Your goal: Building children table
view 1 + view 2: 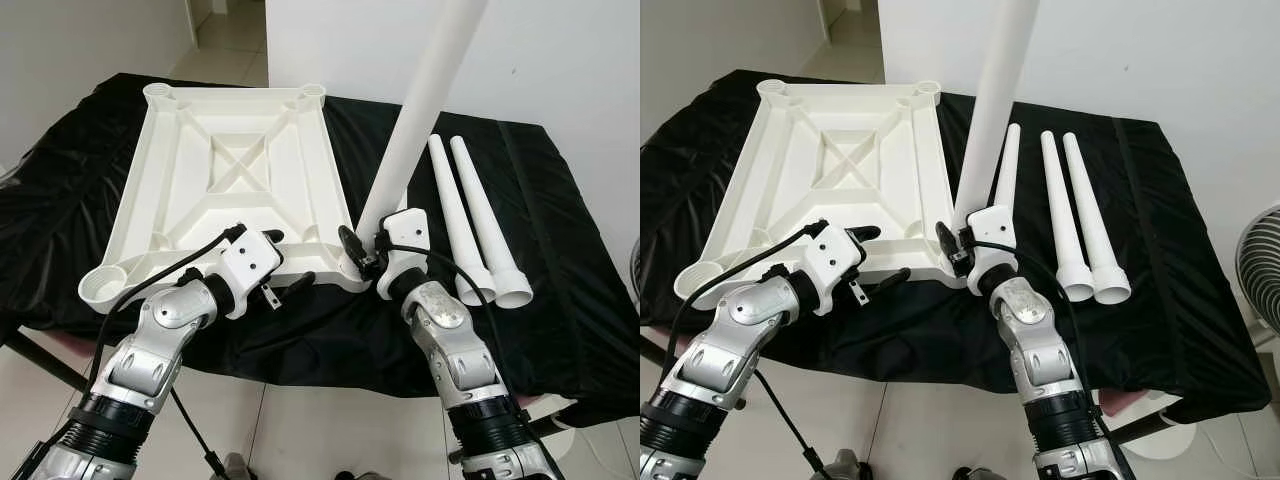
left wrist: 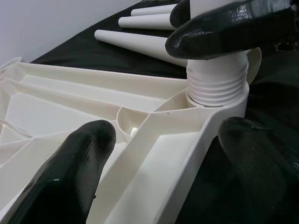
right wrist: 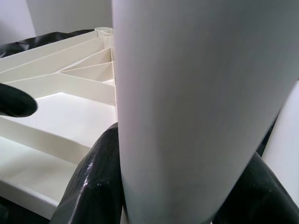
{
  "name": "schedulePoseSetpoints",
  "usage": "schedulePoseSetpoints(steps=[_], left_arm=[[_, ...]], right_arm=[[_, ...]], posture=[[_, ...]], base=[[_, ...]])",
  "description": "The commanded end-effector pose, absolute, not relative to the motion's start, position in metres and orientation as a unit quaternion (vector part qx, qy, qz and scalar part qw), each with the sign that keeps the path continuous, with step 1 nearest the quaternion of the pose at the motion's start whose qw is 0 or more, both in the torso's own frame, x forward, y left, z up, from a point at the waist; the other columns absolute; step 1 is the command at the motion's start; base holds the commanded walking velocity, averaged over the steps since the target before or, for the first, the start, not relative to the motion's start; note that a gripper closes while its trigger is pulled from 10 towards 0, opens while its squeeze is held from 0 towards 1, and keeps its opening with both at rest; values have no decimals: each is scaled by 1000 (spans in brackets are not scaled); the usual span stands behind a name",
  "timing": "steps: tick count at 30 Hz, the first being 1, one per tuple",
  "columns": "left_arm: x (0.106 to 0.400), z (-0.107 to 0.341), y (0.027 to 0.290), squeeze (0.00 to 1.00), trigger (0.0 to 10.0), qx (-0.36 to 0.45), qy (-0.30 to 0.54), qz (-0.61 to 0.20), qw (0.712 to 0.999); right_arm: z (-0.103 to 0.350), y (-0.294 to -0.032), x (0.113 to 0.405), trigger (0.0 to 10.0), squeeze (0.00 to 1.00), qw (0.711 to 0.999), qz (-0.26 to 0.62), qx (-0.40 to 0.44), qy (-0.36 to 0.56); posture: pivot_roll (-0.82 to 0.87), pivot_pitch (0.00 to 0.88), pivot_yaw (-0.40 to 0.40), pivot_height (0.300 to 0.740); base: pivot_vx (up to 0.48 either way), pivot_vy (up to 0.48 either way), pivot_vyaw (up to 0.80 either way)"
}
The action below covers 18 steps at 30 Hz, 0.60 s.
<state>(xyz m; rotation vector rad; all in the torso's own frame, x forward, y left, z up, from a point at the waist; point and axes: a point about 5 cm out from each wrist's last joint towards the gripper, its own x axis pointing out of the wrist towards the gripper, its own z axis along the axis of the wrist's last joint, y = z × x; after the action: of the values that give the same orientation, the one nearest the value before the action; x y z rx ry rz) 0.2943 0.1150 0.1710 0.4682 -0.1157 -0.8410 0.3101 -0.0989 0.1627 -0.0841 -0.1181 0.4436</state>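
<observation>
The white table top [image 1: 235, 150] lies upside down on a black cloth. One white leg [image 1: 420, 100] stands upright in its near right corner socket, and the threaded end [image 2: 217, 84] shows partly above the socket. My right gripper [image 1: 368, 245] is shut on this leg just above the socket, with a black finger [image 3: 93, 177] on each side. My left gripper [image 1: 288, 258] is open and straddles the top's front rim, one finger [image 2: 70, 172] inside and one outside. Three loose legs [image 1: 1060, 200] lie side by side to the right.
The black cloth [image 1: 560, 300] covers a low table whose front edge is just past my arms. A white wall stands behind and a fan [image 1: 1262, 260] stands at the far right. Tiled floor [image 1: 300, 430] lies below.
</observation>
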Motion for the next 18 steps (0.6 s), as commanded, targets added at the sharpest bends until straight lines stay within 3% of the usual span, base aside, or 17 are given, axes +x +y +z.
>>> schedulePoseSetpoints(steps=[1, 18], left_arm=[[291, 171, 116, 0, 10000, 228, -52, -413, 880], [292, 172, 117, 0, 10000, 229, -52, -412, 881]], right_arm=[[130, -105, 306, 10000, 0, 975, 214, -53, 19], [132, -103, 303, 10000, 0, 973, 220, -70, -2]], posture=[[207, 122, -21, 740], [202, 131, -12, 740]], base=[[0, 0, 0], [0, 0, 0]])
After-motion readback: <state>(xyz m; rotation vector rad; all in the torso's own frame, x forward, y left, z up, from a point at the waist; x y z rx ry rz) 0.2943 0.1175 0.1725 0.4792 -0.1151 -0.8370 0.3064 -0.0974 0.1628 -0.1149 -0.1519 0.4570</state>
